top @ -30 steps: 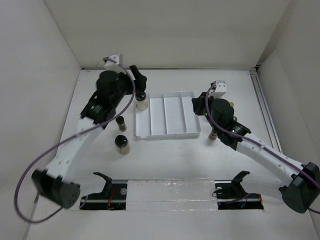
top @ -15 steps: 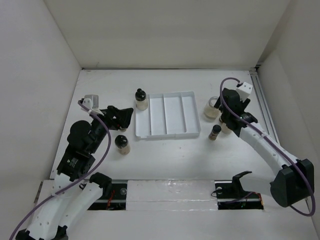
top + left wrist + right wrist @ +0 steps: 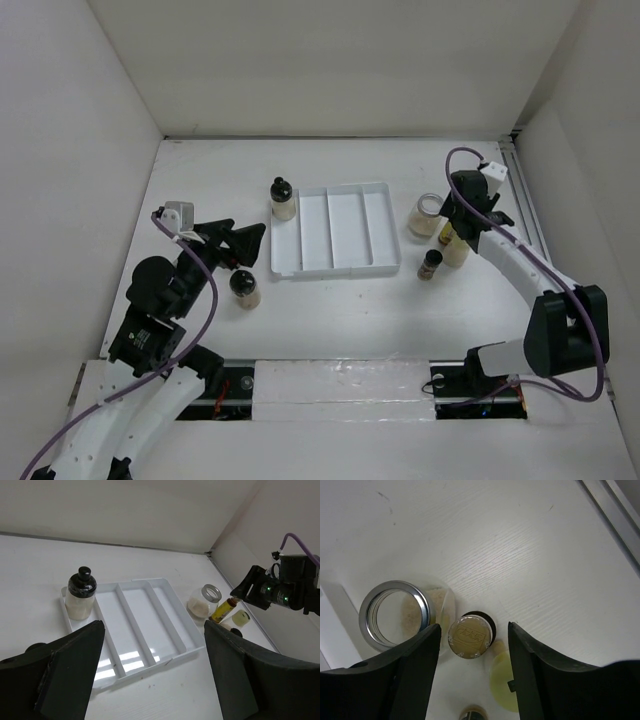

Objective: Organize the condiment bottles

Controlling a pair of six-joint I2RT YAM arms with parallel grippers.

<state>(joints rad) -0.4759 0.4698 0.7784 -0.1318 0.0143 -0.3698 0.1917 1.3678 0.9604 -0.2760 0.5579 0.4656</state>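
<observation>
Over the yellow bottle, newly, the right end effector.

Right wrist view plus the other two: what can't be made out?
Right wrist: yellow bottle half behind a finger of the right gripper; another cap cut off by the bottom edge; gold cap lettering blurred.
Left wrist: dark round thing mostly behind a finger of the left gripper, unidentifiable.
Top external: right arm covers part of the yellow bottle.
</observation>
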